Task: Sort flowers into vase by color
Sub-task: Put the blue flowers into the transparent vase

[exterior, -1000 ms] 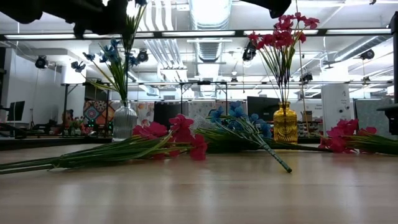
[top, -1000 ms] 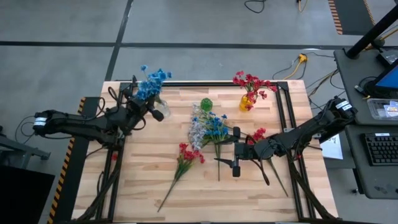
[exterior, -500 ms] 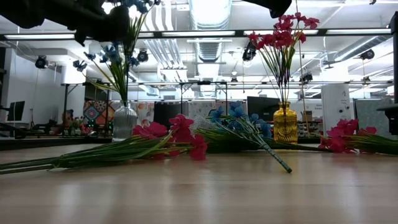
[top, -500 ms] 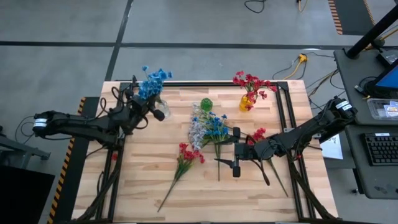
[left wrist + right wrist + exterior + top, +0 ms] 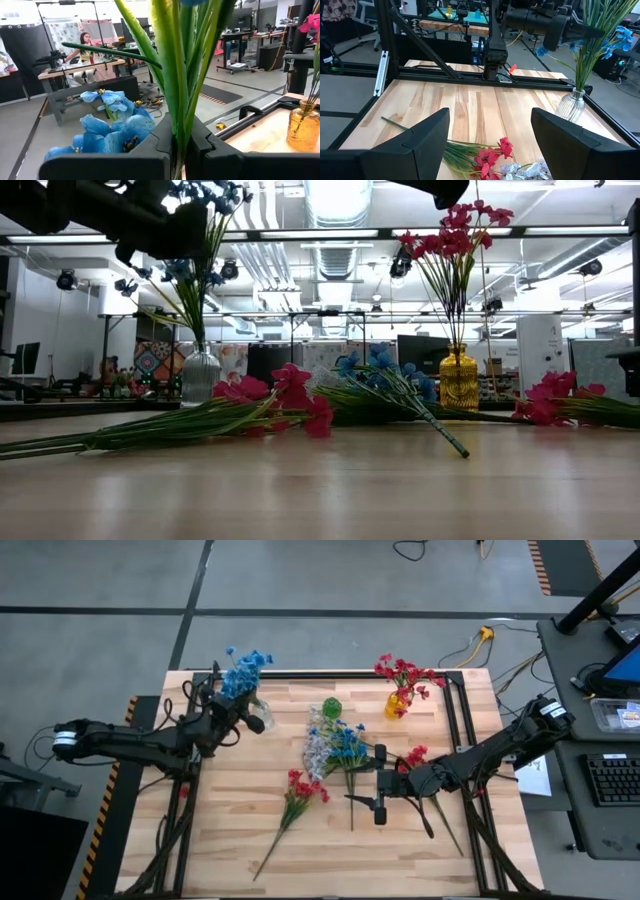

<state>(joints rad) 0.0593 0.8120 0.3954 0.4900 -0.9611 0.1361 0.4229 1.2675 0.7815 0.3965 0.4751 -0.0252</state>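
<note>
My left gripper is at the table's far left, shut on a blue flower above the clear glass vase. More blue blossoms stand in that vase. My right gripper hangs open over the table's middle, above the stems of a blue and white bunch that lies flat on the table. A red flower lies flat toward the near edge, another beside the right arm. Red flowers stand in the yellow vase. My left gripper pinches the blue flower's green stems between its two fingers, below the leaves. The fingers are level and lie across the upright stems. The blossoms stand above the fingers, and the stems run down to the clear vase's mouth.
A small green vase stands at the far middle, between the clear and yellow vases. A black frame borders the table. Bare wood lies between the flower pile and the left arm.
My left gripper has come down a little with the blue flower, whose blossoms now show lower above the clear vase. The stems stay upright.
</note>
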